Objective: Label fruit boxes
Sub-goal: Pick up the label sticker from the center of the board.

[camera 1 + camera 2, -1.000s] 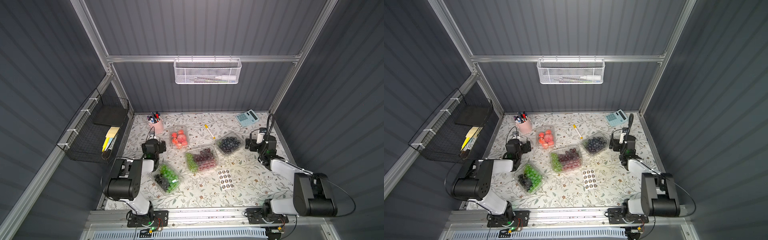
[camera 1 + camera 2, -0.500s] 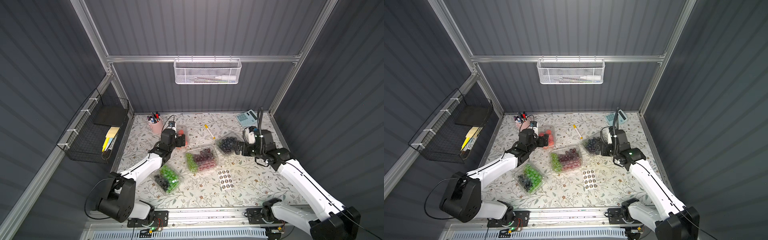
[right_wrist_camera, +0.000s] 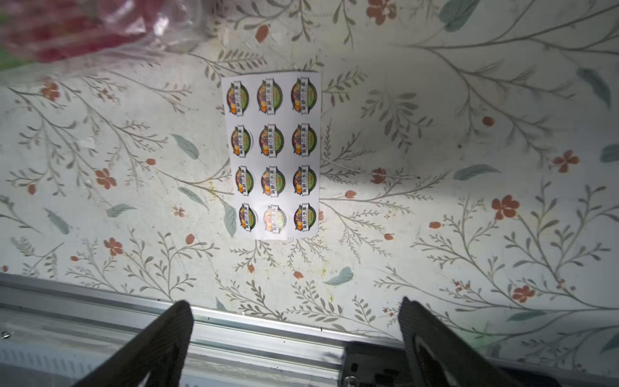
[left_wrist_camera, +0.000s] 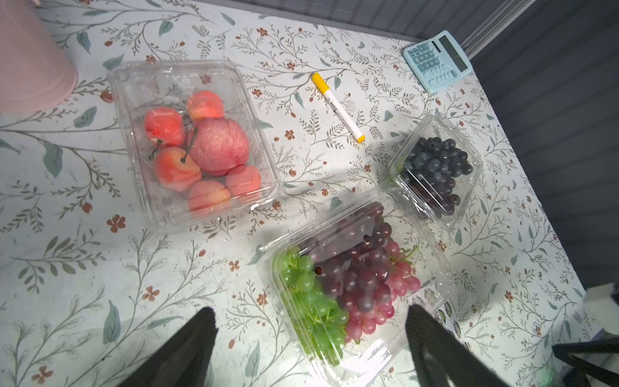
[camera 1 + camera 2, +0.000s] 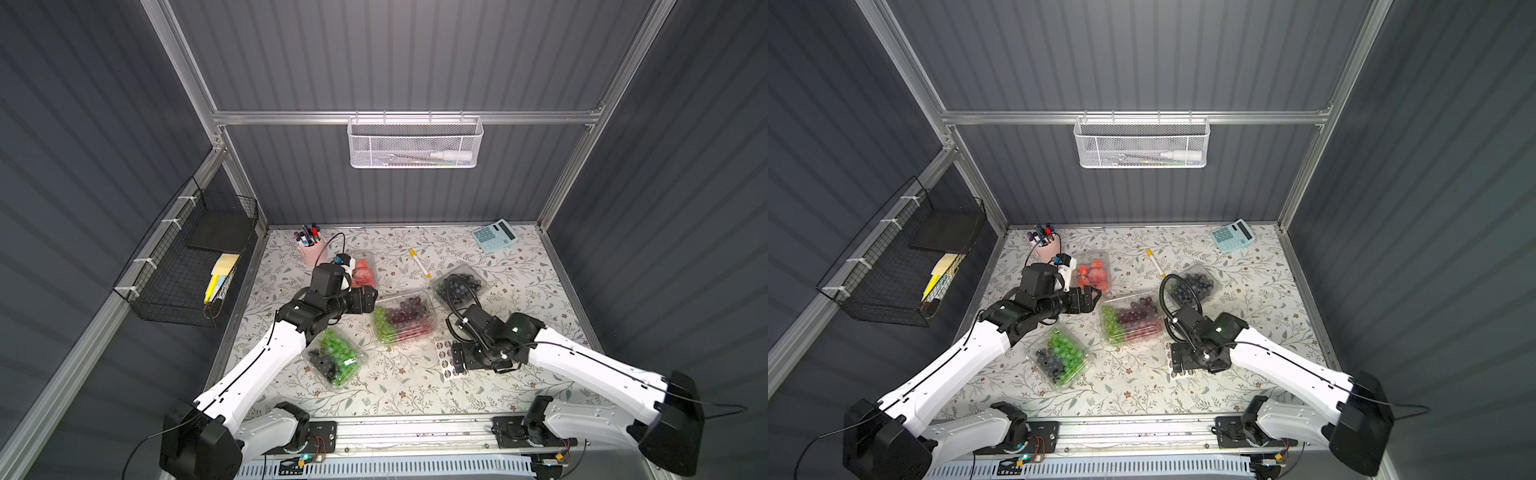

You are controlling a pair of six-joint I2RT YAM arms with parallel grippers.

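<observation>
Four clear fruit boxes lie on the flowered table. They hold red fruit (image 5: 362,272) (image 4: 197,147), blueberries (image 5: 459,286) (image 4: 435,171), green-and-red grapes (image 5: 403,318) (image 4: 351,284) and green-and-black grapes (image 5: 334,361) (image 5: 1061,359). My left gripper (image 5: 370,297) (image 4: 311,310) hangs open between the red fruit box and the green-and-red grapes, with its fingers well above the boxes and nothing held. My right gripper (image 5: 459,359) (image 3: 294,301) is open and empty above the white sticker sheet (image 5: 444,353) (image 3: 273,155), which lies flat.
A pink pen cup (image 5: 309,247) stands at the back left, a yellow-capped marker (image 5: 419,263) lies mid-back and a blue calculator (image 5: 494,235) sits at the back right. A black wire basket (image 5: 187,266) hangs on the left wall. A metal rail (image 3: 234,328) runs along the front edge.
Both arms have unfolded from the table's sides. The left gripper swung past the red fruit box toward the green-and-red grapes. The right gripper came forward from the blueberries to over the sticker sheet.
</observation>
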